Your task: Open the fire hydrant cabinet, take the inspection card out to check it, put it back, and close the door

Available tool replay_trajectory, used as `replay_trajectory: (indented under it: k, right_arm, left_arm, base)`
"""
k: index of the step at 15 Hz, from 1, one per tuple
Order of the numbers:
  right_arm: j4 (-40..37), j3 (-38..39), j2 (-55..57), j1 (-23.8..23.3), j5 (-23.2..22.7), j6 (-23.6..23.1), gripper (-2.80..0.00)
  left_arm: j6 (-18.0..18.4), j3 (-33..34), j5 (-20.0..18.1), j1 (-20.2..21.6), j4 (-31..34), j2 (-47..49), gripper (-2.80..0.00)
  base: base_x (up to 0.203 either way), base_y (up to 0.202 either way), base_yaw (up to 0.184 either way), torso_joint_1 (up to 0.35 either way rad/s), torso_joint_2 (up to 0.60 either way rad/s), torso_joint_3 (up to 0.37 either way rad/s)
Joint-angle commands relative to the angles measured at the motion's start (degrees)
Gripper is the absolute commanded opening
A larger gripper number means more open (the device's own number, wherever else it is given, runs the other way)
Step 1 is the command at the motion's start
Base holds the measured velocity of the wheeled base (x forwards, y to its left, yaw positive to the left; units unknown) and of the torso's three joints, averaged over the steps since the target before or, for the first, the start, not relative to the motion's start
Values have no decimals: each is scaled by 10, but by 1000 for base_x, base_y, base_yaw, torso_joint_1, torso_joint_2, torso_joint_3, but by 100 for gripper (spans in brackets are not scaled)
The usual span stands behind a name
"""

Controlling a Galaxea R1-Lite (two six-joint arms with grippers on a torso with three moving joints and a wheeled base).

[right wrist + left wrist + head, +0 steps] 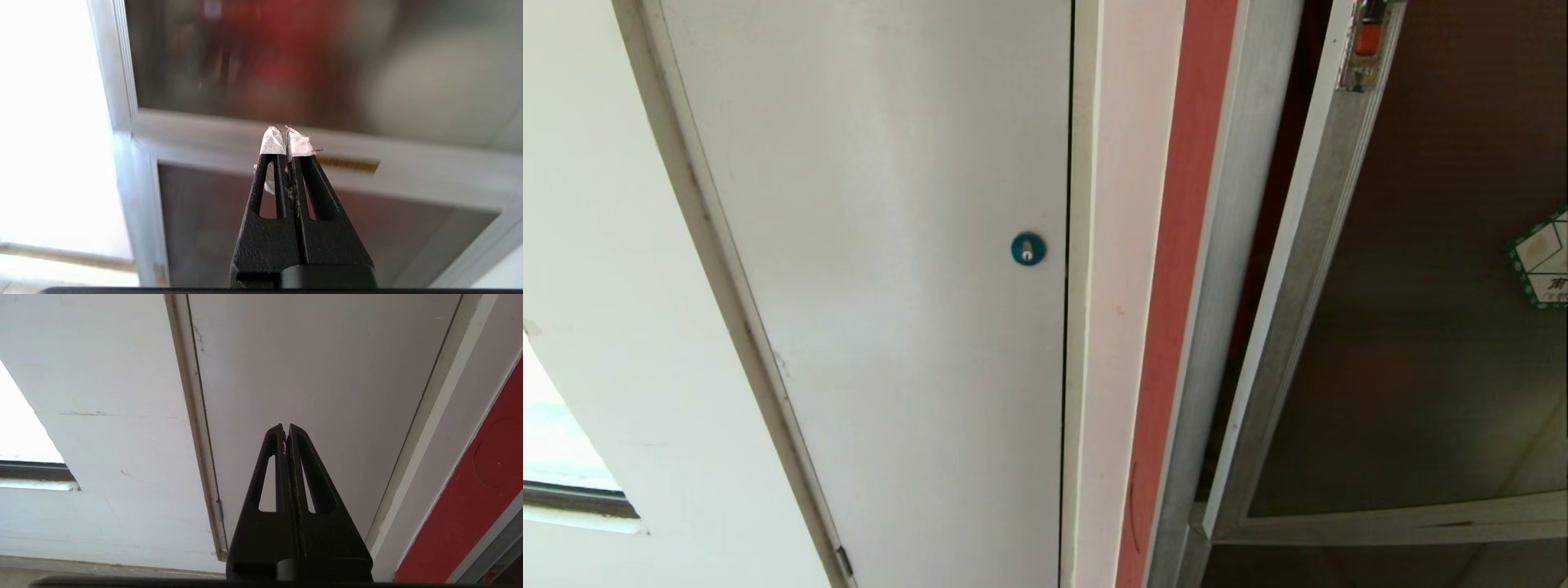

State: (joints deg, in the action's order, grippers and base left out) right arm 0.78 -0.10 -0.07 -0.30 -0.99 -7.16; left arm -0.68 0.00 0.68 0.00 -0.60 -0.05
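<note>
Both pincers pinched closed, empty: left pincer faces white door; right pincer (tape-tipped) faces cabinet glass; head view alone shows door ajar.

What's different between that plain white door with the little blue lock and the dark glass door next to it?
The white door is opaque and painted; the glass door is dark tinted glass in a silver frame.
The white door sits shut, flush in its frame; the glass door stands ajar from the cabinet.
The white door carries a round blue lock; the glass door has a small red latch and a green-bordered sticker.
Both are tall, upright panels.
</note>
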Motion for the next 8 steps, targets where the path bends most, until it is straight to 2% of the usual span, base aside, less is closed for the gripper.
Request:
replay_trajectory:
  k: [1, 6, 8]
  right_arm:
    - [-9, 1, 0, 0, 0, 5, -280]
    - [-8, 1, 0, 0, 8, 68, -280]
    - [-8, 1, 0, 0, 9, 73, -280]
  left_arm:
    - [0, 0, 0, 0, 0, 0, -280]
    - [0, 0, 0, 0, 0, 0, -280]
    - [0, 0, 0, 0, 0, 0, -280]
  base:
    - [0, 0, 0, 0, 0, 0]
    - [0, 0, 0, 0, 0, 0]
    - [0, 0, 0, 0, 0, 0]
